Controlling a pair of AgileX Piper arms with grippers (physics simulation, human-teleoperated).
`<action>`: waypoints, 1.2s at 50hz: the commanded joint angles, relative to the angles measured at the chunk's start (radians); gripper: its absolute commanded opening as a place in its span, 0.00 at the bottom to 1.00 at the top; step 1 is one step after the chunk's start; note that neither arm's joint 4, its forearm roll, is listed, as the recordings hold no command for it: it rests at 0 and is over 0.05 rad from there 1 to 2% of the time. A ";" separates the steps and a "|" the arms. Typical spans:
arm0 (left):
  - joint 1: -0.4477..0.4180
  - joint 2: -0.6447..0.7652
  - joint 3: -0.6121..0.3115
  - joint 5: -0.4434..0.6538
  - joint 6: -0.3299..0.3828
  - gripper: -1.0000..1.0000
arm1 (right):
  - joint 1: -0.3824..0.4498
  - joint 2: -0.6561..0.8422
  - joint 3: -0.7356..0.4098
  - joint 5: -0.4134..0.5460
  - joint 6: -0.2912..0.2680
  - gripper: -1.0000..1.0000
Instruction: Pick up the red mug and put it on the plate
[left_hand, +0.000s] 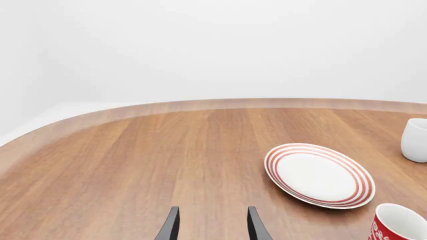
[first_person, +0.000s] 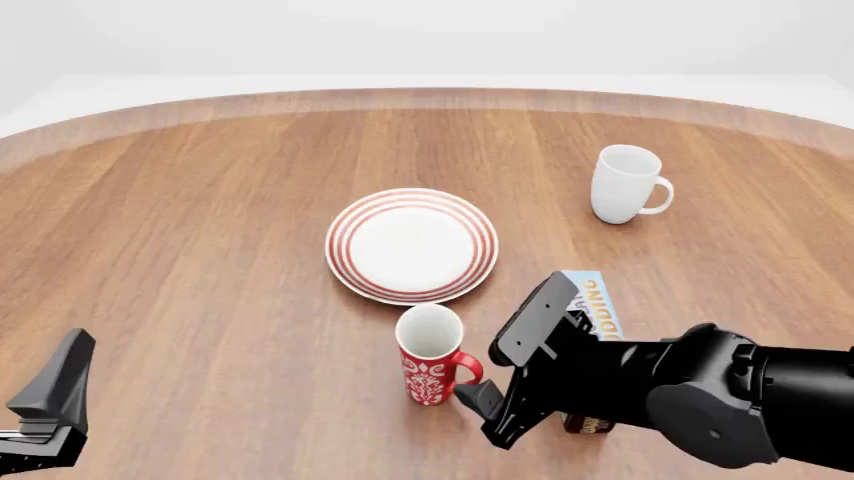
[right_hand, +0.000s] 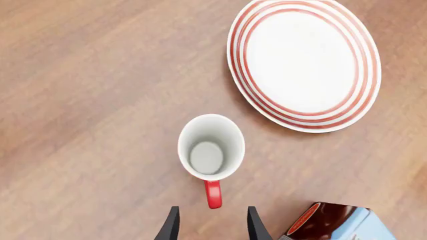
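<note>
The red mug (first_person: 430, 358) stands upright on the table just in front of the plate (first_person: 412, 245), its handle toward the right arm. From above, the red mug (right_hand: 211, 148) shows its white inside and its red handle points at my right gripper (right_hand: 210, 224), which is open and just short of the handle, not touching. In the front view the right gripper (first_person: 470, 397) sits beside the handle. The plate (right_hand: 303, 65) lies bare. My left gripper (left_hand: 210, 225) is open over bare wood, far left of the plate (left_hand: 319, 175); the red mug (left_hand: 398, 226) shows at the frame corner.
A plain white mug (first_person: 626, 184) stands at the back right, also seen as the white mug (left_hand: 415, 140). A blue and brown carton (first_person: 597, 306) lies right of the red mug, partly under the right arm, the same carton (right_hand: 333, 222) close beside the right fingers.
</note>
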 joint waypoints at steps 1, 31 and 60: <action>0.000 0.000 0.000 0.000 0.000 1.00 | 0.009 0.047 0.007 -0.049 0.020 1.00; 0.000 0.000 0.000 0.000 0.000 1.00 | 0.014 0.133 0.009 -0.105 0.046 1.00; 0.000 0.000 0.000 0.000 0.000 1.00 | 0.028 0.163 0.024 -0.142 0.070 1.00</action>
